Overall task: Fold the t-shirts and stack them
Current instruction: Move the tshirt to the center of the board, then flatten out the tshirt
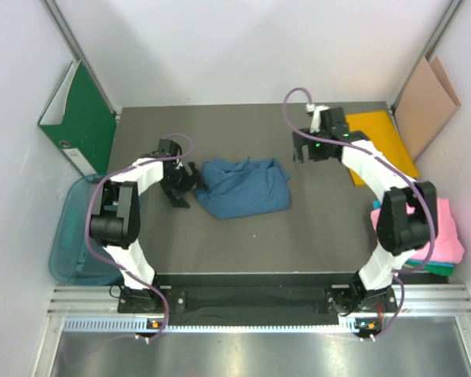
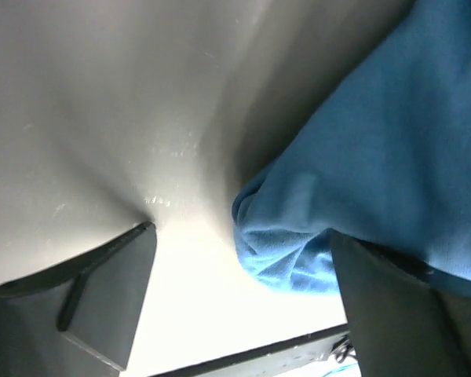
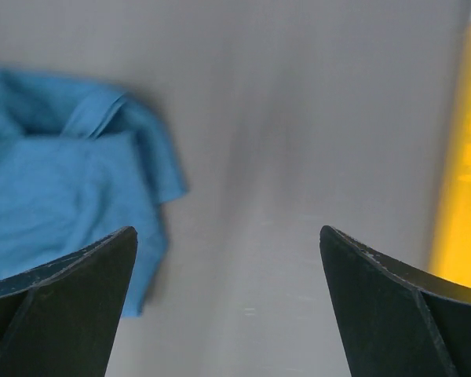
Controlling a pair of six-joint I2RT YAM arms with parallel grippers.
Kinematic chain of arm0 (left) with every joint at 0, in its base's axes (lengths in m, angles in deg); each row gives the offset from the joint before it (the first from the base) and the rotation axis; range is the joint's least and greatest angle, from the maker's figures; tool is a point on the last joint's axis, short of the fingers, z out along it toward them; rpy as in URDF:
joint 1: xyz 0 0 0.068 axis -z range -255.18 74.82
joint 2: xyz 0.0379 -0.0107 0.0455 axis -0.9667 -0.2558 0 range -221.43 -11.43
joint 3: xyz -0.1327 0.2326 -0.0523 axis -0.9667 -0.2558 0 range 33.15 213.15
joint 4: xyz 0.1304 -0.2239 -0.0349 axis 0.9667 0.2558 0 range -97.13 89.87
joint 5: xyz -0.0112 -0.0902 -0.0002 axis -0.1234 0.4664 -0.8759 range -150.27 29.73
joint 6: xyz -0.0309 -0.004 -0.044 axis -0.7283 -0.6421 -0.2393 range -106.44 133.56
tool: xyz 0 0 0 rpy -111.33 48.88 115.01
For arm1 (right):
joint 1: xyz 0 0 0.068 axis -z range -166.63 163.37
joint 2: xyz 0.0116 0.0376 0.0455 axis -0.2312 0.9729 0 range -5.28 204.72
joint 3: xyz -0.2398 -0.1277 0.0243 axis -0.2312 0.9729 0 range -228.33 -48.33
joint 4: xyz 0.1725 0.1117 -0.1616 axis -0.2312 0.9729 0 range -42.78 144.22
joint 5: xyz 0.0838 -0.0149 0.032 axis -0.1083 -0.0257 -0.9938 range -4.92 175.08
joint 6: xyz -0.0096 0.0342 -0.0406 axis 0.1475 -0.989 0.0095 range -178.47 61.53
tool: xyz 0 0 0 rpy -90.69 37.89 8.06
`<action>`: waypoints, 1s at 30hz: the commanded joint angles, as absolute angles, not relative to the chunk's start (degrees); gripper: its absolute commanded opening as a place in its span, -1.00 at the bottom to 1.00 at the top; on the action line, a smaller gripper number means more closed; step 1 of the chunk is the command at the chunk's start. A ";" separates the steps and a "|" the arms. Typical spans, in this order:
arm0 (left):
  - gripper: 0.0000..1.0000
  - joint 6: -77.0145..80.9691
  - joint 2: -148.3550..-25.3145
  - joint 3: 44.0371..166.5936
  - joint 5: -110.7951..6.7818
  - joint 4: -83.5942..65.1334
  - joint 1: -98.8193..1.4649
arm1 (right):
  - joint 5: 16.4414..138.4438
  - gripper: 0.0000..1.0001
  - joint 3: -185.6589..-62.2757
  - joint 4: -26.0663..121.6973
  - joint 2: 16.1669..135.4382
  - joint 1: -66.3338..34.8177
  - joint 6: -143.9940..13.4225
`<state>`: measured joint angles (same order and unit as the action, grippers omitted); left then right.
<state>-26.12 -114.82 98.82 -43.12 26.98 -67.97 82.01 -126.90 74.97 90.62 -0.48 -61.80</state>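
A dark blue t-shirt (image 1: 243, 187) lies crumpled in the middle of the table. My left gripper (image 1: 188, 187) is low at its left edge and open. In the left wrist view a bunched fold of the blue shirt (image 2: 286, 251) lies loose between the spread fingers (image 2: 110, 290), close to the right one. My right gripper (image 1: 300, 149) hovers open to the shirt's upper right with nothing in it; its wrist view shows the blue shirt (image 3: 55, 181) off to the left. A pink t-shirt (image 1: 443, 228) rests on a teal-green one (image 1: 433, 269) at the table's right edge.
A green binder (image 1: 82, 118) leans on the left wall above a teal bin (image 1: 67, 247). A brown cardboard sheet (image 1: 428, 98) leans at the back right, and a yellow sheet (image 1: 381, 137) lies flat under the right arm.
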 commanded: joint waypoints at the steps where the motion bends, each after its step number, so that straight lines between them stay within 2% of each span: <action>1: 0.98 -23.63 -109.26 101.95 -46.64 26.80 -67.71 | 74.37 0.99 -130.24 78.85 95.43 -5.70 -64.17; 7: 0.98 -21.51 -112.15 107.49 -49.02 31.10 -67.71 | 60.85 0.57 -133.32 87.47 104.58 -6.14 -67.61; 10: 0.98 -21.16 -113.73 108.20 -49.46 31.81 -67.71 | 55.47 0.56 -133.41 88.70 106.51 -6.14 -68.84; 14: 0.98 -20.90 -114.26 108.29 -49.37 31.72 -67.71 | 55.11 0.51 -136.13 94.93 111.60 -6.49 -68.49; 17: 0.98 -20.55 -114.44 108.29 -49.54 31.81 -67.71 | 54.85 0.33 -136.05 96.09 113.28 -7.19 -68.66; 20: 0.98 -20.02 -114.70 108.73 -50.07 32.42 -67.71 | 55.29 -0.40 -137.36 97.48 115.65 -8.43 -68.67; 21: 0.98 -19.76 -114.87 109.08 -50.33 32.60 -67.71 | 55.29 -0.84 -139.11 98.45 116.36 -8.78 -68.14; 22: 0.98 -19.67 -114.88 109.34 -50.77 32.95 -67.71 | 55.55 -1.00 -140.08 99.94 116.80 -9.21 -67.70; 26: 0.98 -19.23 -114.79 111.01 -52.97 34.53 -67.71 | 63.69 -1.00 -147.63 102.15 111.98 -8.70 -68.40; 30: 0.98 -18.35 -114.17 112.86 -54.82 34.80 -67.79 | 70.66 -1.00 -167.09 102.77 106.26 -2.12 -71.21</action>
